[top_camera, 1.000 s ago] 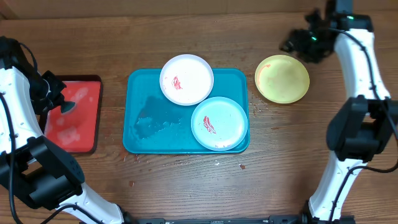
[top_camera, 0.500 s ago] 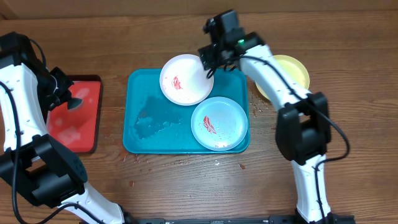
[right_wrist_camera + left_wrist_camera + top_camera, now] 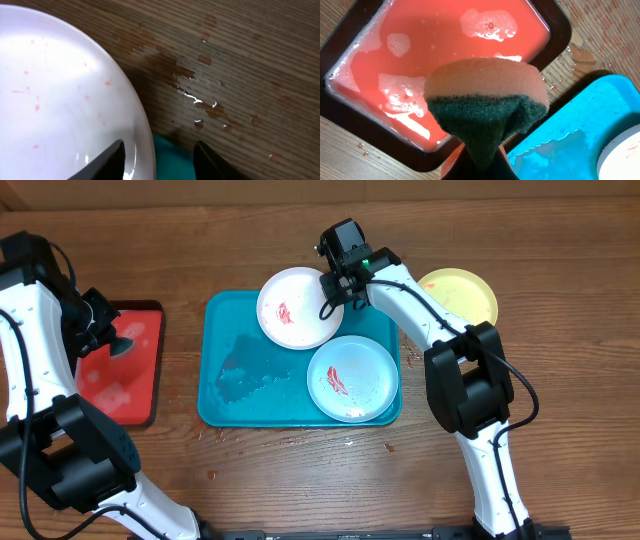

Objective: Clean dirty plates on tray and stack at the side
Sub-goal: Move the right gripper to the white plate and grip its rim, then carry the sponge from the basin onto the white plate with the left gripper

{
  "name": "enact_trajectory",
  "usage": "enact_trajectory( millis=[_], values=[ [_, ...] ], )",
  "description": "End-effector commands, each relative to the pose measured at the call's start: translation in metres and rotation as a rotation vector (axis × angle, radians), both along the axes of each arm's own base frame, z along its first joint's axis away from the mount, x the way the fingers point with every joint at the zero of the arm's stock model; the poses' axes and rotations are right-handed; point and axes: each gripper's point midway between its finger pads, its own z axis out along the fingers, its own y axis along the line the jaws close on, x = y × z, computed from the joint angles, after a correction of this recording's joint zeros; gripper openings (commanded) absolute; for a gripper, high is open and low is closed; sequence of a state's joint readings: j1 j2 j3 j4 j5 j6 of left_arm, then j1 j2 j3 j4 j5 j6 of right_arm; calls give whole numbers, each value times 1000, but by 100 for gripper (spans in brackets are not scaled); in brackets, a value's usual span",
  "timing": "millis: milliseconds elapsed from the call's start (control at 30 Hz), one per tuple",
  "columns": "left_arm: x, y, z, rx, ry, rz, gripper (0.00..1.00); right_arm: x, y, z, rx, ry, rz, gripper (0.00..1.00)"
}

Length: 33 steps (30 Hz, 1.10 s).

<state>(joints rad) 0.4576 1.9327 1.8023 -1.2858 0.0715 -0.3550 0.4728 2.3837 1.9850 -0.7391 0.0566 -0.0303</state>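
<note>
Now that the right gripper [image 3: 337, 280] is off the yellow-green plate [image 3: 465, 295] and at the white plate [image 3: 293, 310], tray's [image 3: 230, 330] 12 o'clock, its open fingers straddle the 3 o'clock rim: second plate likely starts. Left gripper [image 3: 110, 345] clamps the sponge [image 3: 485, 100].

Left arm [image 3: 25, 350] and right arm [image 3: 405, 290]: white tubular links, black joints, thin black cables, green LED at right wrist; right gripper [image 3: 159, 152] jaws black.

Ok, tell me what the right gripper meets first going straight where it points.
Most likely the rim of the white plate: the open right gripper straddles it, with the tray just below. Depth is unclear.
</note>
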Motion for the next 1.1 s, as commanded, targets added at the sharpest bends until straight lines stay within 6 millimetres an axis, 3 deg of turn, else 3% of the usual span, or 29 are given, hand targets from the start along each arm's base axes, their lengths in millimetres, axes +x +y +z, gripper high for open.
enact_trajectory(
  millis=[0,200,400,667,900,967,1067],
  values=[
    [4,0,0,1,-9,-29,6,-5,1,-7,-5,13,7,45],
    [5,0,0,2,-12,-29,6,-16,17,-11,12,33,37,19],
    [5,0,0,2,-11,-30,5,-26,35,-10,17,35,74,4],
    [11,-12,2,-63,-49,-74,4,-62,77,-3,59,104,66,4],
    [16,-24,4,-106,-78,-130,5,-88,91,-9,79,180,-23,4],
    [17,-27,4,-112,-78,-138,4,-91,91,-13,81,190,-38,26],
    [19,-36,4,-124,-83,-166,4,-90,91,-21,85,181,-33,31]
  ],
)
